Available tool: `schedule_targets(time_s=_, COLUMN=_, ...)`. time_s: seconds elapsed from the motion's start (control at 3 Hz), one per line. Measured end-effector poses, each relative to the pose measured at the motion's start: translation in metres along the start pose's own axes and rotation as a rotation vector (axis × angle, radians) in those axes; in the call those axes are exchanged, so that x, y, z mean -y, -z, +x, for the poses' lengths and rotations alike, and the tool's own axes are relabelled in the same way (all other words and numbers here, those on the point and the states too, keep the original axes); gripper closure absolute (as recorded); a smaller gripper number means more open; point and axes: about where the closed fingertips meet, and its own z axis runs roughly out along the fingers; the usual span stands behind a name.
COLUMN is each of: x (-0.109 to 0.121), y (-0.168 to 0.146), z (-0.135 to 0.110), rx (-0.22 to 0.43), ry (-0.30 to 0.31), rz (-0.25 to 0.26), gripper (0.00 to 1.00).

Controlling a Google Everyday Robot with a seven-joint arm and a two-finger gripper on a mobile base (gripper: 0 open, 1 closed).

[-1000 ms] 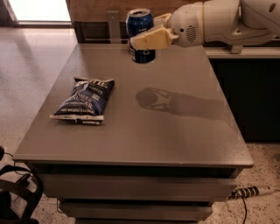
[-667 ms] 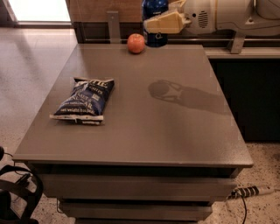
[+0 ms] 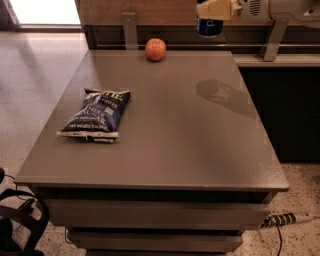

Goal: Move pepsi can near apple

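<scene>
The apple [image 3: 155, 49] is small, round and red-orange and sits at the far edge of the grey table [image 3: 165, 150], left of centre. The pepsi can [image 3: 209, 26] is dark blue and hangs in the air at the top of the view, well above the table's far right part and to the right of the apple. My gripper [image 3: 212, 11] is shut on the pepsi can; its tan fingers [image 3: 216, 9] cover the can's upper half, so only the lower part shows. The arm reaches in from the upper right.
A flat dark blue chip bag [image 3: 96, 114] lies on the left part of the table. A wooden wall with metal brackets [image 3: 129, 29] runs behind the table. A dark cabinet [image 3: 280, 100] stands to the right. A power strip [image 3: 285, 218] lies on the floor at lower right.
My gripper has lifted the pepsi can up and to the right, away from the table's far middle. The apple, hidden behind the can a second ago, now shows in full.
</scene>
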Motion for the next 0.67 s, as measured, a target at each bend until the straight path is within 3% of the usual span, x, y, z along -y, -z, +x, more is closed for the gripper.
schedule_targets(time_s=0.33, x=0.000, y=0.000, z=0.000, rx=0.000, ry=0.000, rz=0.000, gripper=1.00)
schedule_targets(time_s=0.67, x=0.014, y=-0.023, z=0.013, rx=-0.050, ry=0.004, rz=0.013, gripper=1.00)
